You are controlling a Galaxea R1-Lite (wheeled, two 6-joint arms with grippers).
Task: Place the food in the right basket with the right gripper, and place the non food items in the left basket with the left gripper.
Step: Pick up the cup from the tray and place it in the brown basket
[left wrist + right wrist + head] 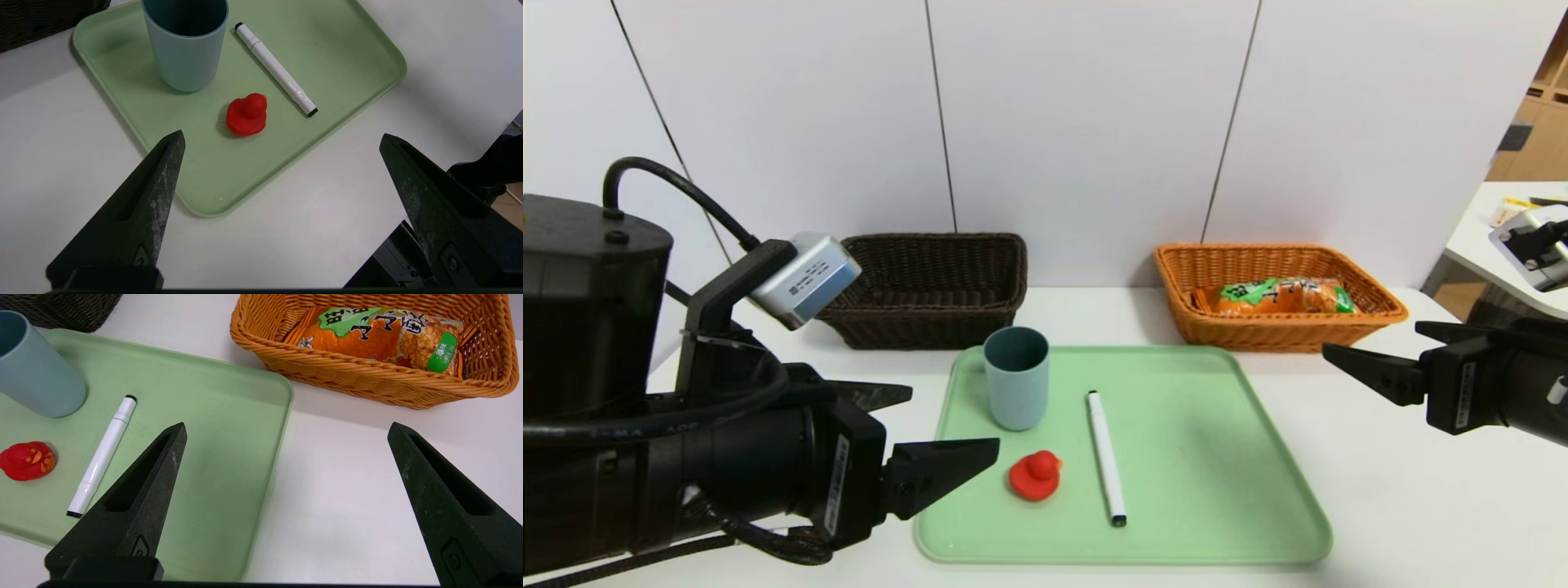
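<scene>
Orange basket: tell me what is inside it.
The orange basket holds one orange and green snack packet, lying flat. The near wall and the packet cover parts of the floor, so anything underneath stays unseen.

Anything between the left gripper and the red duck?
No. In the left wrist view only bare green tray lies between the open left gripper and the red duck.

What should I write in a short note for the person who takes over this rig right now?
Left gripper: open, empty, near the tray's left front edge.
Right gripper: open, empty, over the table right of the tray.
Done: snack bag lies in the orange right basket.
Left: blue cup, red toy duck and white marker, all on the tray, go to the dark left basket.
</scene>
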